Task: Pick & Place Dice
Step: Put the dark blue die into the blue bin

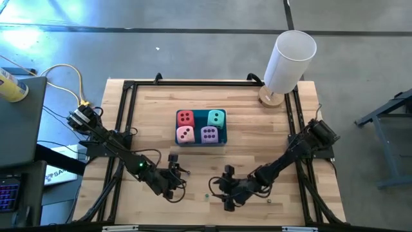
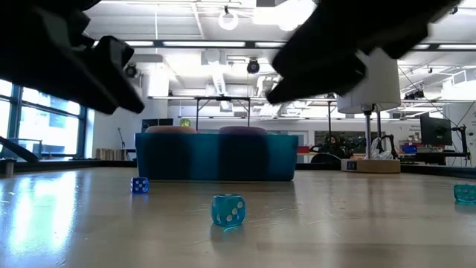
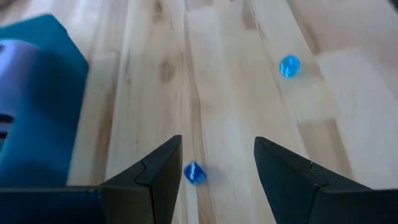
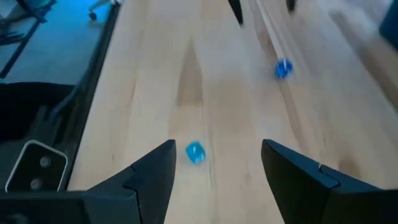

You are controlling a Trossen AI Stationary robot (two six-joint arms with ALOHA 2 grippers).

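The left gripper (image 1: 172, 175) hangs low over the front of the wooden table (image 1: 148, 116), at about seven o'clock from the blue tray (image 1: 201, 142). Its fingers are spread with nothing between them, and in the left wrist view a tiny blue die (image 3: 194, 173) lies on the wood just inside one finger. If that die is mistaken for another, the pincer may close on the wrong thing, or nudge it so it rolls off across the planks.

At the table's middle the tray holds four larger dice in a two-by-two block: the red die (image 1: 185, 118) at ten o'clock, the teal die (image 1: 217, 118) at two, the pink die (image 1: 185, 134) at seven and the purple die (image 1: 208, 134) at five. They sit close together, which I judge leaves little room for a finger; a grasp on one may drag its neighbour or shove the tray.

The right gripper (image 1: 226, 188) hovers at five o'clock from the tray, jaws also apart and empty, with a small teal die (image 4: 195, 152) ahead of it between its fingers. The two grippers are near each other, so reaching together for the tray risks a collision

A white cylinder (image 1: 290, 61) stands at the tray's two o'clock, well clear
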